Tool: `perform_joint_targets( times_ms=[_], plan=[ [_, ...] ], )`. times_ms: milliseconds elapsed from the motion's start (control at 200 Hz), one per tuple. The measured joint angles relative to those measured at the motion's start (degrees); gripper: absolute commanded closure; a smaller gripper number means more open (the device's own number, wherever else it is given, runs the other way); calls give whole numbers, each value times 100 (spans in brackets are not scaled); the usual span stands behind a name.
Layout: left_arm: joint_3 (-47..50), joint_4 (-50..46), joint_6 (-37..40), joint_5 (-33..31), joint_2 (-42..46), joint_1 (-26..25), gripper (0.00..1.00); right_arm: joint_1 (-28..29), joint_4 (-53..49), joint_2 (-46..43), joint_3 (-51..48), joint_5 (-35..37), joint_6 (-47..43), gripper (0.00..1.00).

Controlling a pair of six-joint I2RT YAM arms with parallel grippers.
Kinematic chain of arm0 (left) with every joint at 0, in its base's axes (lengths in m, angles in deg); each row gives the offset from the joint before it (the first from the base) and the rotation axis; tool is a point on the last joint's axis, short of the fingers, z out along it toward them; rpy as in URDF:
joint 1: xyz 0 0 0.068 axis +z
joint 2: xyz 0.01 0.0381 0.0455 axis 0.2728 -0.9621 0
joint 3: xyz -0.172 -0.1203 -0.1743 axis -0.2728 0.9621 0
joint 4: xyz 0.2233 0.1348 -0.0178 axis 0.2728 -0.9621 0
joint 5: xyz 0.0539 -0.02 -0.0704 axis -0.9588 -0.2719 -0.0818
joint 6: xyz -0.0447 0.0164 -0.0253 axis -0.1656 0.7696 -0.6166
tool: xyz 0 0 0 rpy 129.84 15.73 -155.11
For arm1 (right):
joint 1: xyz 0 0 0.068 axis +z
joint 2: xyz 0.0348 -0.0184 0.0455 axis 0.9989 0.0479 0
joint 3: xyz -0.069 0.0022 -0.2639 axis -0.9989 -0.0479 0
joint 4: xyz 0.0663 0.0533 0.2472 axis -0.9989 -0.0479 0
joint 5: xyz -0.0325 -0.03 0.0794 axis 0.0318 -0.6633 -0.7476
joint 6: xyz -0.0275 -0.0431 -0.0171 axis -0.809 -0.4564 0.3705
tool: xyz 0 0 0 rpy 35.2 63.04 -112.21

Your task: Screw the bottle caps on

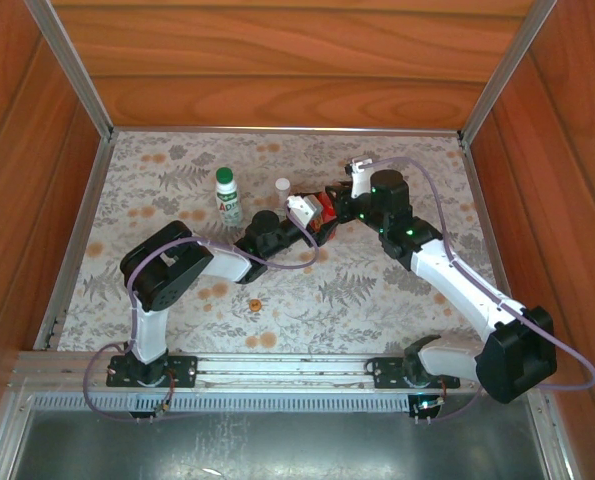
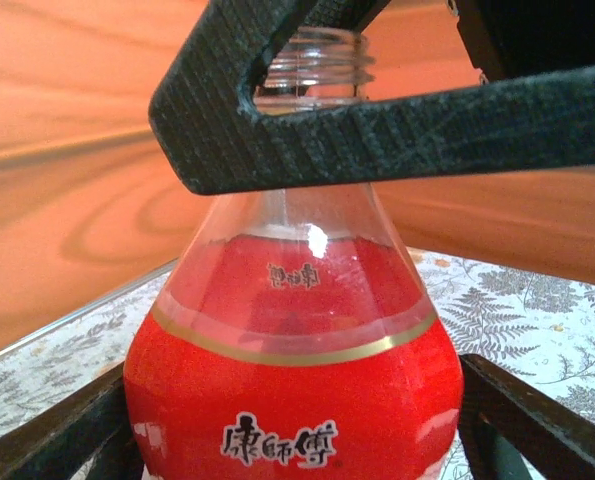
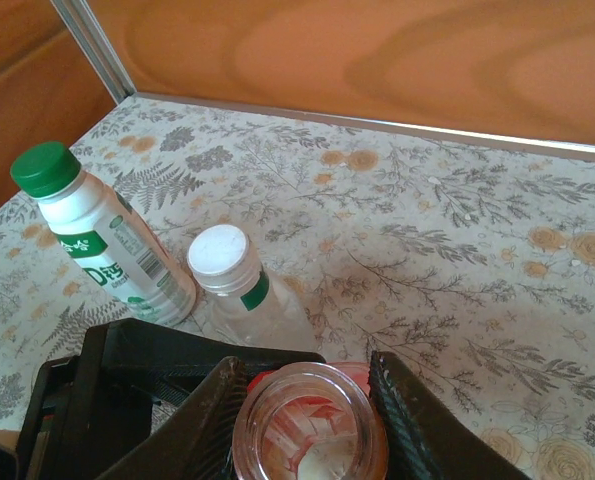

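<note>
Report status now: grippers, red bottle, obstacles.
Right gripper shut on red bottle neck. Left gripper flanks body, grip unclear. Neck uncapped; orange cap on mat. No obstacle seen.

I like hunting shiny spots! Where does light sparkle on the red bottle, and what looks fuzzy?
Left wrist view: a white sparkle sits on the clear shoulder of the red bottle, and the wooden wall behind is fuzzy. Right wrist view: the bottle's open mouth is soft, while the flowery mat looks sharp.
</note>
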Motion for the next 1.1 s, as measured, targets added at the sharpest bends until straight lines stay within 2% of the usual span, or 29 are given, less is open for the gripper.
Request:
perform_joint_targets(
  times_ms=[175,265,315,430,540,705,914,1104],
  plan=[
    [0,33,-13,7,0,0,35,0,-22,0,0,-61,48,68],
    [0,33,-24,0,0,2,39,-2,-37,0,0,-66,72,63],
    [0,33,-37,0,0,2,41,-4,-42,-7,2,-63,74,57],
    [13,50,-55,28,0,2,41,-2,-114,-61,2,-153,26,32],
    [186,74,-55,85,52,24,41,-2,-216,-234,0,-251,-76,22],
    [839,76,-66,343,472,236,41,-2,-286,-748,-164,-632,-374,18],
    [1838,94,-107,546,1453,815,41,214,-597,-1366,-739,-1668,-820,15],
    [2597,127,-225,658,2194,1078,41,846,-595,-1589,-1488,-2378,-1410,21]
  ],
)
